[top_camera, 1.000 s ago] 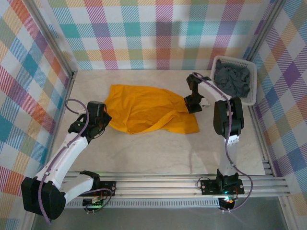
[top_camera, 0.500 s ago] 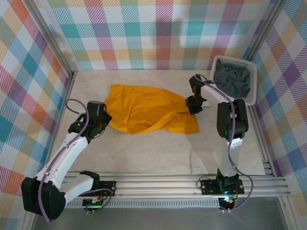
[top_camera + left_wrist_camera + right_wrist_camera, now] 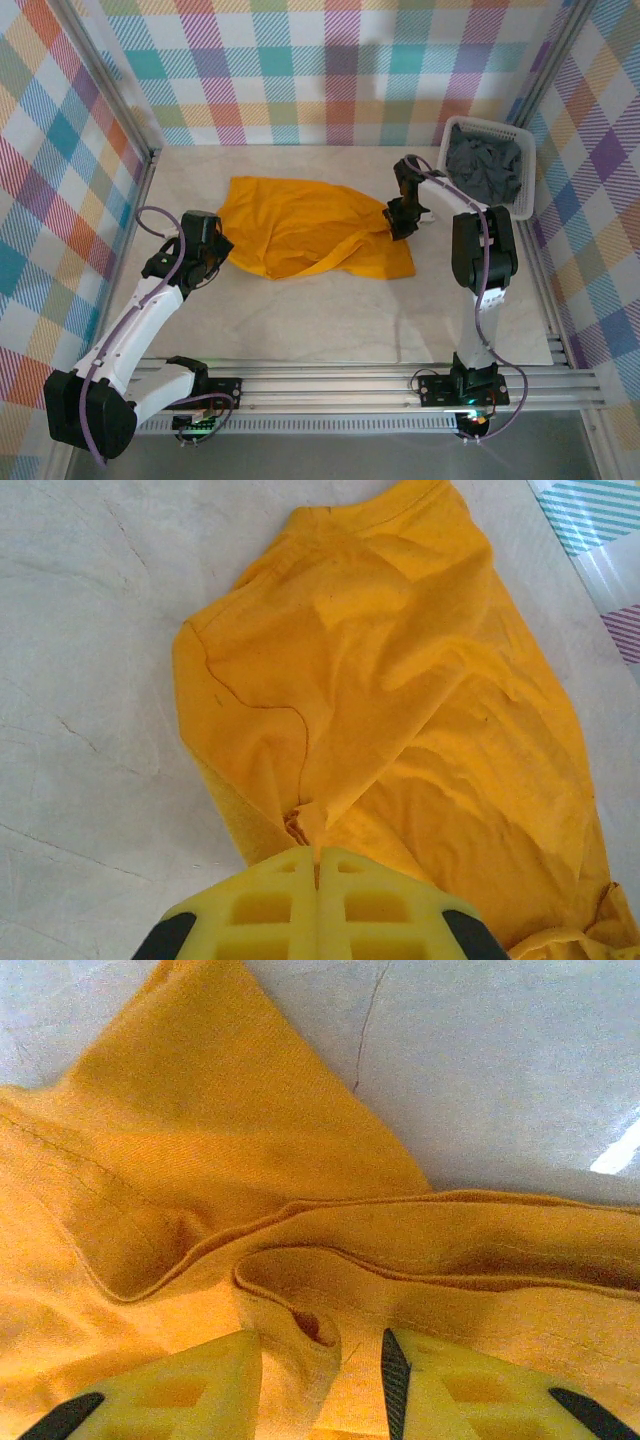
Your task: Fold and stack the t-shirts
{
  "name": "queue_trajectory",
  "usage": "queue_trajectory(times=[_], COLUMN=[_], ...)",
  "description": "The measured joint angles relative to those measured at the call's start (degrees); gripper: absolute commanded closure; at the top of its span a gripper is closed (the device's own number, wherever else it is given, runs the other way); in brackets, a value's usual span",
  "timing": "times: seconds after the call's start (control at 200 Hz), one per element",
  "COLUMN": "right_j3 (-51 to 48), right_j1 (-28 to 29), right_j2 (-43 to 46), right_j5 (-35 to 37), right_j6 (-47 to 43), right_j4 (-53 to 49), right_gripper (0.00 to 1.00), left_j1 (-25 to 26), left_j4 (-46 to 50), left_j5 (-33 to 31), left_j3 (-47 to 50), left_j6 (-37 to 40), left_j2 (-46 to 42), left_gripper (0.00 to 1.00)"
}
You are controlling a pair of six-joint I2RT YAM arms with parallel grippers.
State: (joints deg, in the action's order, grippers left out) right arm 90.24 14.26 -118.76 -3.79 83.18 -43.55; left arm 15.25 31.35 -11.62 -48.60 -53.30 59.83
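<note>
The orange t-shirt (image 3: 300, 235) lies crumpled on the worktop (image 3: 330, 310), my left tool (image 3: 318, 855) pinched shut on one end and my right tool (image 3: 320, 1350) apart around a fold at the other, so if I pull now that loose end may slip out and bunch up.

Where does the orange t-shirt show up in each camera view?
Top external: orange t-shirt mid-table, left of the white basket.
Left wrist: orange t-shirt across the centre and right.
Right wrist: orange t-shirt across the left and bottom.
Shared landmark: the pale veined table bordering the cloth.
</note>
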Motion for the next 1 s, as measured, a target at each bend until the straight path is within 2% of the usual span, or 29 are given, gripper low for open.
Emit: queue_trajectory(times=[0.07, 0.21, 0.415, 0.555, 0.82, 1.0], right_j3=[0.5, 2.6, 6.2, 11.1, 10.8, 9.5], right_j1=[0.0, -0.1, -0.7, -3.1, -8.3, -7.6], right_j2=[-0.3, -1.7, -3.1, -4.3, -4.3, -4.3], right_j5=[0.0, 0.1, 3.1, 4.9, 7.3, 5.4], right_j6=[0.0, 0.4, -2.2, -4.5, -4.9, -6.2], right_j4=[0.0, 0.3, -1.0, -1.6, -2.4, -1.6], right_gripper=[0.69, 1.00, 1.00, 1.00, 1.00, 1.00], left_j1=[0.0, 0.0, 0.0, 0.0, 0.0, 0.0], left_j4=[0.0, 0.0, 0.0, -0.5, -1.7, -1.2], left_j5=[0.0, 0.0, 0.0, 0.5, 1.6, 1.4], left_j3=[0.0, 0.0, -0.2, -1.8, -2.9, -3.9], left_j6=[0.0, 0.0, 0.0, 0.2, 0.2, 0.3], left_j2=[0.0, 0.0, 0.1, 2.0, 3.9, 5.1], left_gripper=[1.00, 1.00, 1.00, 1.00, 1.00, 1.00])
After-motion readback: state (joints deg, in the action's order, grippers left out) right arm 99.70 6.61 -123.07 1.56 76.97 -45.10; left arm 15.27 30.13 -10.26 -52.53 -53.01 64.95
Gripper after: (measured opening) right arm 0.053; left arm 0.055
